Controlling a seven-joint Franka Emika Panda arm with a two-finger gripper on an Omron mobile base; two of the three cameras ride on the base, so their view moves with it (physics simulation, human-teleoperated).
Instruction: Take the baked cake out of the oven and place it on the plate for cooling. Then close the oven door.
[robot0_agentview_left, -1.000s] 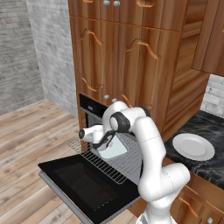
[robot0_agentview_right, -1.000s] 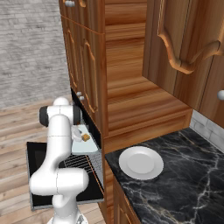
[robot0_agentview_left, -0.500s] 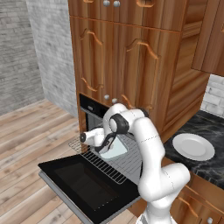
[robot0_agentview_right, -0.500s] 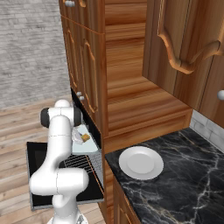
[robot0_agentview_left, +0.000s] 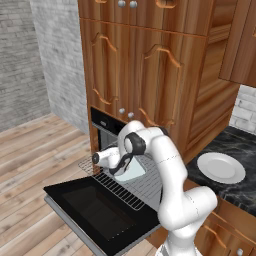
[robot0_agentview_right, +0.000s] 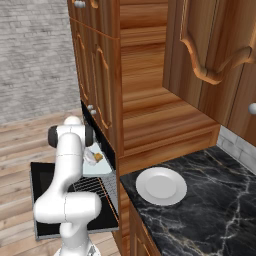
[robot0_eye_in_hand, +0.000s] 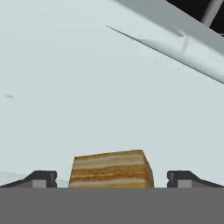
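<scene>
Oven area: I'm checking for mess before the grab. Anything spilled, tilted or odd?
Nothing stands out. The cake sits upright on its pale tray, between the open claw tips; the white plate lies flat.

The arm (robot0_agentview_left: 170, 170) was all glossy white, chunky rounded segments with dark grey rings at the joints, one black disc on the elbow cap. It sat on a fat white base. Behind the gripper (robot0_eye_in_hand: 112, 179) the hand was white too, and the two fingertips (robot0_eye_in_hand: 41, 178) were small, dark, blocky.
</scene>
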